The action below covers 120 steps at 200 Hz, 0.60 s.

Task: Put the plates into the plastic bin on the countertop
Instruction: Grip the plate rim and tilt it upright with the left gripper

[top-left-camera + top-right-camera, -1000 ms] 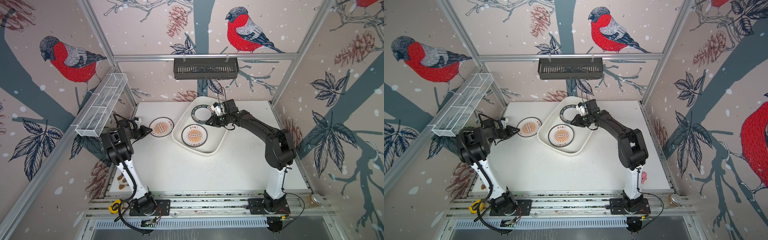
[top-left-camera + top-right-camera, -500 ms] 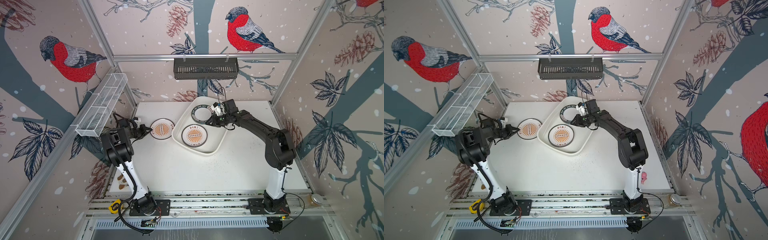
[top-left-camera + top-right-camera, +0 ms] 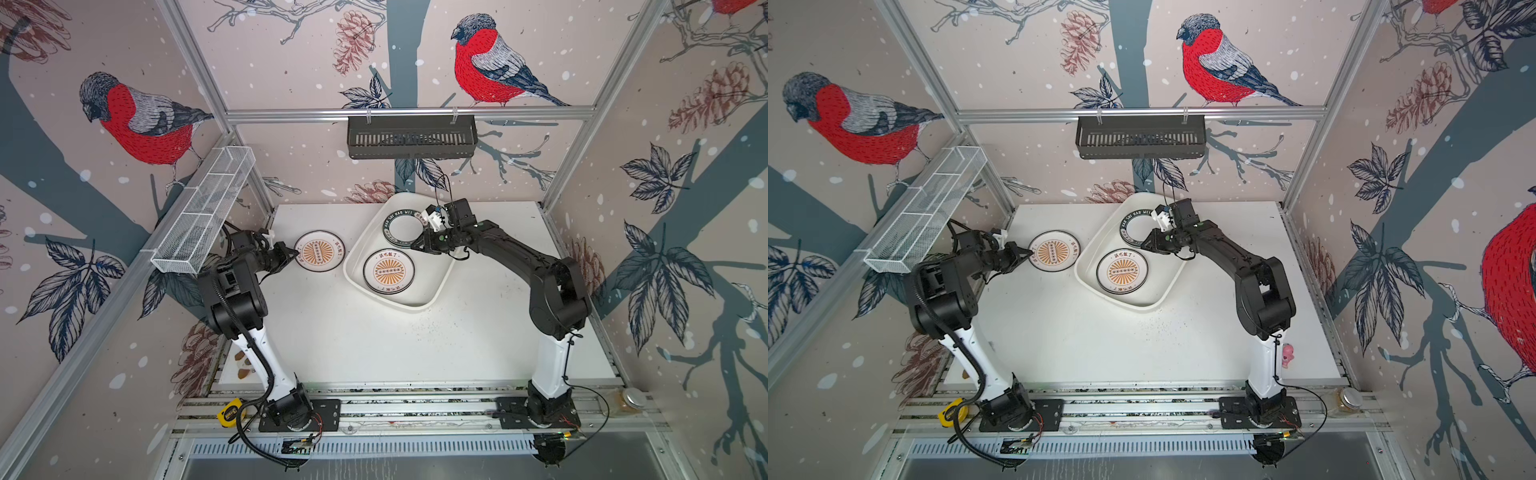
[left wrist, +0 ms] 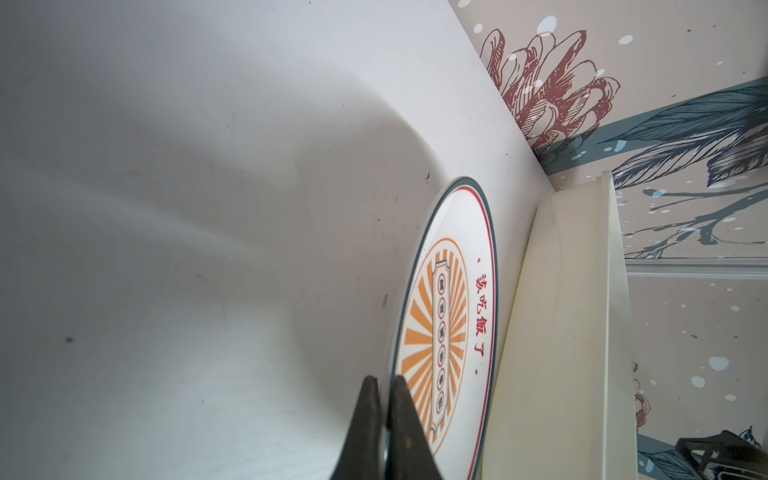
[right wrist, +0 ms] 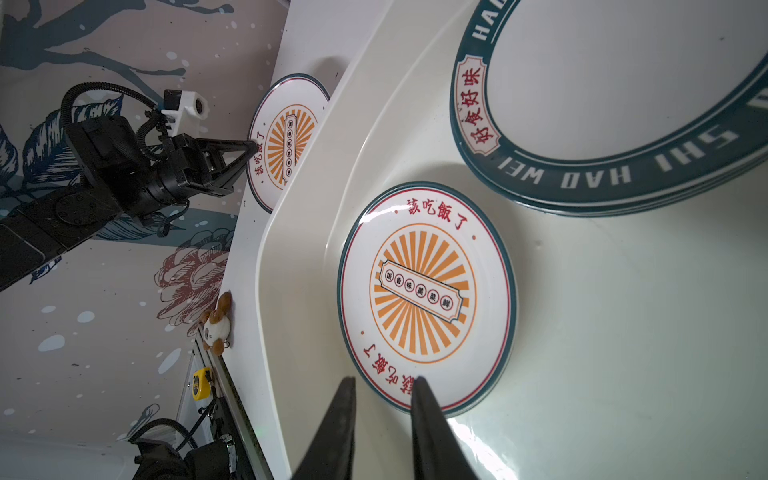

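**A:** Where is there room to move?

**B:** Open countertop (image 3: 353,340) spreads across the near half. The plastic bin (image 3: 428,275) sits skewed at far centre, with its left rim just beside the loose sunburst plate (image 3: 322,249).

**A:** And that plate?

**B:** It is held just above the countertop, left of the bin. The left gripper (image 4: 384,380) is clamped on its left rim.

**A:** What is inside the bin?

**B:** A second sunburst plate (image 3: 388,270) lies at the near end and the green-banded plates (image 3: 402,228) are stacked at the far end. The right gripper (image 5: 383,380) hovers over the bin between them, jaws slightly parted and holding nothing.

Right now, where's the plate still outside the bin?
The plate is held just above the countertop, just left of the bin in both top views, its rim pinched by the left end effector.
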### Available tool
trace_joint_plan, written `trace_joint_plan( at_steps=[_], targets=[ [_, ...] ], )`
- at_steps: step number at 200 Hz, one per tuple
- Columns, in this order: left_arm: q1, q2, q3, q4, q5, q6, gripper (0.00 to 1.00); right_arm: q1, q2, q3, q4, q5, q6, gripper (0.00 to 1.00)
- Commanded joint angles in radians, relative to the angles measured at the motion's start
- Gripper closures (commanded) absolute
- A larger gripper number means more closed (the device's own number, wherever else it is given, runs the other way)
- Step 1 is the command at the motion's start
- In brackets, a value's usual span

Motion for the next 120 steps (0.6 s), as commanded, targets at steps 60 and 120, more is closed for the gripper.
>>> trace_joint_plan(
  at_steps=[60,120],
  targets=[
    [-0.001,-0.048,-0.017,0.199,0.173,-0.220,1.00,-0.003,-0.016,-0.007,0.022,-0.008,0.000,0.74],
    [-0.004,-0.095,-0.065,0.320,0.235,-0.340,1.00,0.009,-0.030,-0.004,0.038,-0.019,-0.013,0.68]
  ],
)
